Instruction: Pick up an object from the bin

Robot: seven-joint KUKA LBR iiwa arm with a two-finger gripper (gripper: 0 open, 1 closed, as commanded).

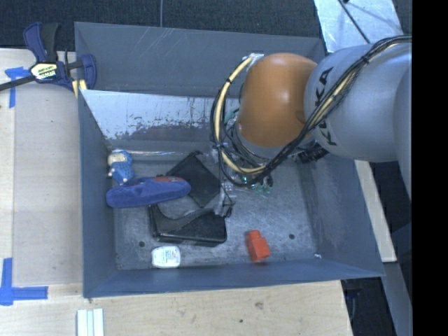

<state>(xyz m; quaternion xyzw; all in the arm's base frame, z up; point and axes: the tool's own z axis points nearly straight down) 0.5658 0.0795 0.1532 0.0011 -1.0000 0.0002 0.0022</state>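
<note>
Dim, perhaps overhead light; soft shadows

Well beyond the gripper (225, 200) we see a dark, finely textured floor (175, 2). Well to the gripper's left lies a pale table top (42, 187), which also runs along on our side of it. Beyond it and to its right, a white sheet (353, 9) lies brightly lit on the dark floor.

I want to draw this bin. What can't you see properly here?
Camera view:
Black things: partly under the blue brush and behind the gripper and its cables.
White tag: writing too small to read.
Blue-and-white toy: too small to tell what it is.
Bin: right back corner behind the arm.
</note>
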